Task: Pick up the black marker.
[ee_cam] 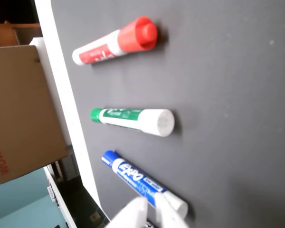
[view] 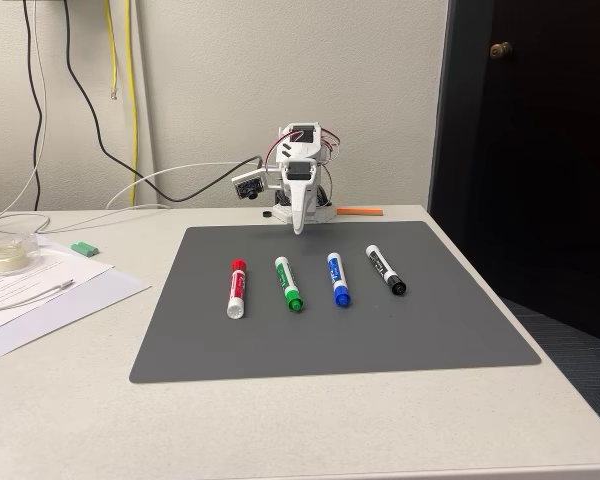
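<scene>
The black marker (view: 385,270), a white barrel with a black cap, lies at the right end of a row of markers on the grey mat (view: 330,340) in the fixed view. Its cap points toward the mat's front. My white gripper (view: 298,226) hangs folded at the mat's back edge, tip down, shut and holding nothing. It is well behind and to the left of the black marker. In the wrist view the fingertips of the gripper (ee_cam: 152,206) meet at the bottom edge, just over the blue marker (ee_cam: 142,180).
Red (view: 236,288), green (view: 288,284) and blue (view: 338,279) markers lie left of the black one. Papers (view: 40,290), a clear round dish (view: 5,256) and a small green block (view: 84,247) sit at the left. The table edge drops off at the right. A cardboard box (ee_cam: 19,109) appears in the wrist view.
</scene>
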{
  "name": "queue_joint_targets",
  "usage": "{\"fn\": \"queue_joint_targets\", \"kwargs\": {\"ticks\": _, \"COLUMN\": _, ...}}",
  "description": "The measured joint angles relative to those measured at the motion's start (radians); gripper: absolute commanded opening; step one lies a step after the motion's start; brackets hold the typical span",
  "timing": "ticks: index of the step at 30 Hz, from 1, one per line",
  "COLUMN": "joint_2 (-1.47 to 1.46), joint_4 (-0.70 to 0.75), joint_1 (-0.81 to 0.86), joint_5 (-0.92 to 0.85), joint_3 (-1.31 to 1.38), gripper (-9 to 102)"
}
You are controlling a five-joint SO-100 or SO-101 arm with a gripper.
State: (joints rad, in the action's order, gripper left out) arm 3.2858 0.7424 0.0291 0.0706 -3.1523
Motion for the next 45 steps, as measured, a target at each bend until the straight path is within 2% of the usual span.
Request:
{"fn": "queue_joint_targets", "kwargs": {"ticks": 8, "joint_2": 0.0, "joint_4": -0.003, "joint_1": 0.0, "joint_5": 0.0, "joint_3": 0.0, "gripper": 0}}
{"fn": "queue_joint_targets", "kwargs": {"ticks": 13, "joint_2": 0.0, "joint_4": -0.061, "joint_1": 0.0, "joint_5": -0.006, "joint_3": 0.0, "gripper": 0}}
{"fn": "queue_joint_targets", "kwargs": {"ticks": 24, "joint_2": -0.034, "joint_4": -0.351, "joint_1": -0.046, "joint_5": -0.192, "joint_3": 0.026, "gripper": 0}}
{"fn": "queue_joint_targets", "kwargs": {"ticks": 28, "joint_2": -0.075, "joint_4": -0.393, "joint_1": -0.049, "joint_5": -0.209, "joint_3": 0.054, "gripper": 0}}
{"fn": "queue_joint_targets", "kwargs": {"ticks": 33, "joint_2": -0.459, "joint_4": -0.356, "joint_1": -0.086, "joint_5": -0.291, "joint_3": 0.426, "gripper": 2}}
{"fn": "queue_joint_targets", "kwargs": {"ticks": 39, "joint_2": -0.683, "joint_4": -0.272, "joint_1": -0.161, "joint_5": -0.331, "joint_3": 0.696, "gripper": 2}}
{"fn": "queue_joint_targets", "kwargs": {"ticks": 45, "joint_2": -0.96, "joint_4": -0.166, "joint_1": -0.272, "joint_5": -0.518, "joint_3": 1.028, "gripper": 2}}
